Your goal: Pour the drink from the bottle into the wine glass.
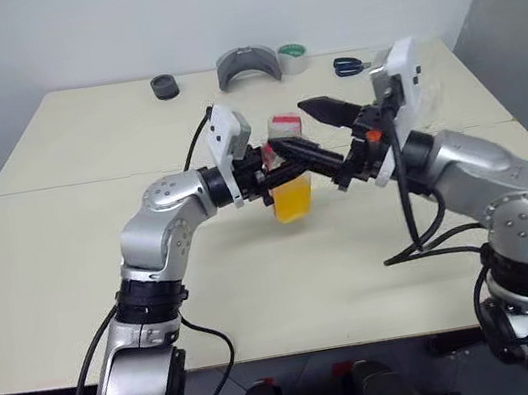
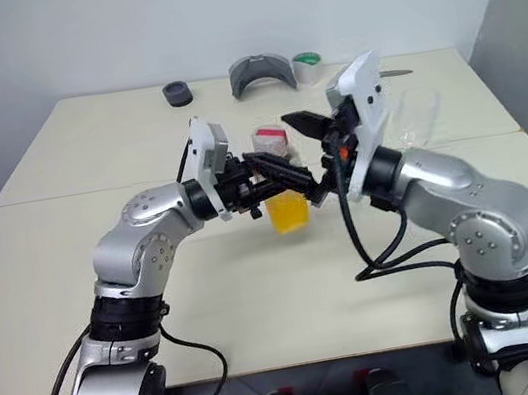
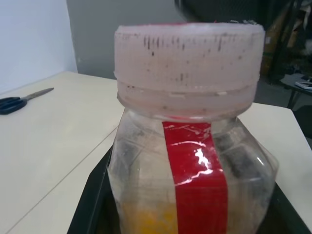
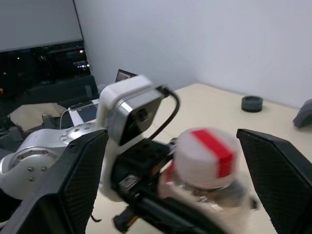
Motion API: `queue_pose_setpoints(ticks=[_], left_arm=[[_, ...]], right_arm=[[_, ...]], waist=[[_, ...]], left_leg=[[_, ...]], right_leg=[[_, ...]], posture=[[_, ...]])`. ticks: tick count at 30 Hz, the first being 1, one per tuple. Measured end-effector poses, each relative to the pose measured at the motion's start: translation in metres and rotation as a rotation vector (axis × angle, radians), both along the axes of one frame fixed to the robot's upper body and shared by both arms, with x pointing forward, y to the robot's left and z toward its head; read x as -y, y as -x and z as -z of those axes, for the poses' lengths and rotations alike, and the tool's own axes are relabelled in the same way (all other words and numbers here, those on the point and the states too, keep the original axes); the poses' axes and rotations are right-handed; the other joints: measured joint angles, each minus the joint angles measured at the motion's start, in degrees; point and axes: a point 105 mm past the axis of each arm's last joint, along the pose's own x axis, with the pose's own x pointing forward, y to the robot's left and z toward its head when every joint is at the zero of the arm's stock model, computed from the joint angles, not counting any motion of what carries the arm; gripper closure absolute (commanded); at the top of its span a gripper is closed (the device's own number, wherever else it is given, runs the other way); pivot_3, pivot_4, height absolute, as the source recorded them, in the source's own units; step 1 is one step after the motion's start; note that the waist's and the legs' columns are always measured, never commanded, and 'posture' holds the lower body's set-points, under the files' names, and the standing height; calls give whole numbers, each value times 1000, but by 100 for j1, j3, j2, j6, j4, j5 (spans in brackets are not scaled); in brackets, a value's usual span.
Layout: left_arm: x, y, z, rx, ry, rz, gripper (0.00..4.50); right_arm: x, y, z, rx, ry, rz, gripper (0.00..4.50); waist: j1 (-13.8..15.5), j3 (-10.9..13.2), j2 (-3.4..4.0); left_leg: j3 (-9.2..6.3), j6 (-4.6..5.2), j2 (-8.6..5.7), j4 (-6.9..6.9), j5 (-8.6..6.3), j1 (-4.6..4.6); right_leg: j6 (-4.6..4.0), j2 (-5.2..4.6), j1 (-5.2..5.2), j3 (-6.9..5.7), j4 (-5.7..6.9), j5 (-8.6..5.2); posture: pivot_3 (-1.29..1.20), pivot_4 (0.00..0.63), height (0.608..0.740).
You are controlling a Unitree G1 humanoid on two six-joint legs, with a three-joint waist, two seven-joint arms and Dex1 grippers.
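One bottle point(image 1: 290, 178), holding the drink point(image 1: 293, 200), is gripped above the table point(image 1: 75, 280) by the closed left gripper point(image 1: 290, 158). The right gripper point(image 4: 165, 180) is spread wide around its cap point(image 4: 207, 157). One wine glass point(image 2: 415, 113) stands behind

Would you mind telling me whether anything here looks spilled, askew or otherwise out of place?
Nothing stands out. The left gripper holds the bottle upright above the table, cap on, drink inside, no spill visible. The right gripper is open around the cap. The wine glass stands upright behind the right arm.
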Motion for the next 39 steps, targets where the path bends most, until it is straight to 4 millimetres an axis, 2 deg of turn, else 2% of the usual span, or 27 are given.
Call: queue_pose_setpoints(ticks=[4, 8, 14, 15, 16, 22, 30, 33, 39], left_arm=[[7, 0, 4, -9, 2, 20, 2757], [10, 2, -1, 9, 1, 42, 2757], [10, 2, -2, 12, -2, 41, 2757], [10, 2, -2, 13, -3, 41, 2757], [10, 2, -2, 13, -3, 41, 2757], [9, 3, -3, 9, -9, 38, 2757], [10, 7, -5, 12, -18, 44, 2757], [11, 19, -9, -1, -21, 88, 2757], [6, 61, -19, -32, -72, 267, 2757]], right_arm=[[-4, -8, 2, -9, -17, 53, 22], [0, -21, -1, -4, -37, 106, 22], [2, -27, -1, 1, -35, 127, 22], [2, -26, -2, 6, -37, 120, 383], [1, -25, -4, 13, -38, 111, 551], [-2, -23, -4, 22, -28, 77, 2666], [0, -21, -6, 34, -20, 46, 2692], [5, -13, -10, 48, 10, -74, 2692], [9, 13, -21, 73, 94, -447, 2692]], waist=[[-1, 0, 0], [-2, 0, 0], [-1, 0, 0], [-2, 0, 0], [-2, 0, 0], [-1, 0, 0], [-2, 0, 0], [-2, 1, 1], [-48, 4, 6]], left_leg=[[-2, 0, 1, 0, 0, -2], [-1, 0, 1, 0, 0, -2], [-2, 0, 1, -2, 0, -2], [-2, 0, 1, -2, 0, -2], [-2, 0, 1, -2, 0, -2], [-2, 0, 1, -2, 0, -2], [-2, 0, 1, -2, 0, -3], [-3, 0, 1, -2, 0, -4], [-2, 2, 6, -5, -1, 3]], right_leg=[[0, 1, -1, -2, 0, 0], [0, 1, -2, -2, 0, 0], [0, 1, -2, -2, -1, 0], [0, 1, -2, -3, -1, 0], [0, 1, -2, -3, -1, 0], [0, 1, -2, -3, -1, 0], [0, 1, -2, -3, -1, 0], [0, 0, -2, -4, -4, 0], [-1, 7, -2, -1, -1, -1]], posture=[[0, 150, 740], [0, 150, 740], [0, 150, 740], [0, 150, 740], [0, 150, 740], [0, 150, 740], [0, 150, 740], [0, 150, 740], [0, 150, 740]])
